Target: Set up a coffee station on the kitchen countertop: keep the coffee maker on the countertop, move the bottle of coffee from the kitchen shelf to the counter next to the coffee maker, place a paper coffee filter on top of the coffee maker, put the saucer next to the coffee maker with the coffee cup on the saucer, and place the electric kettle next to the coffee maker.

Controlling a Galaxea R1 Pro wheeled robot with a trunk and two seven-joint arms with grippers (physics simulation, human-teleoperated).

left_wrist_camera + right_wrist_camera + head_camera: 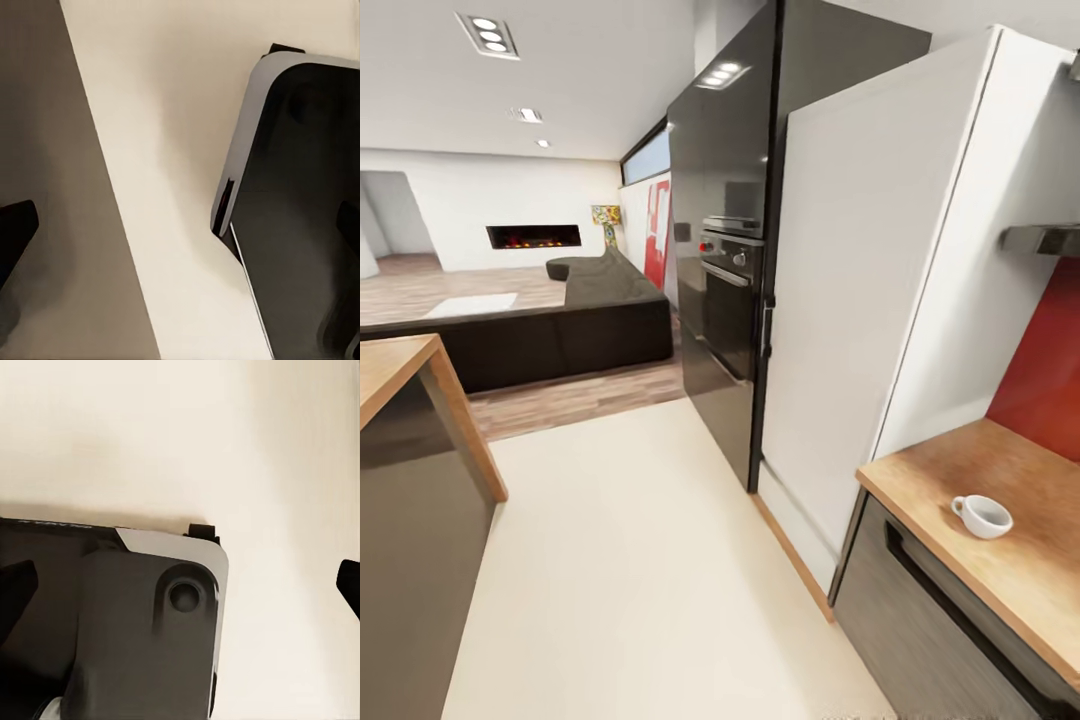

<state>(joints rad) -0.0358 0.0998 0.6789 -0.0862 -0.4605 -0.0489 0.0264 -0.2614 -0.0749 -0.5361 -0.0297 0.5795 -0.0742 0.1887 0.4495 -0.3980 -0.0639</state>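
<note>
Cream floor (650, 560) runs past a black oven tower (725, 250); the cup (982, 516) sits on the countertop (1000, 500). Both grippers' fingers spread apart.

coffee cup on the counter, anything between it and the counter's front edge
Nothing. In the head view the coffee cup sits alone on the kitchen countertop, and the wood from it to the front edge is bare.
</note>
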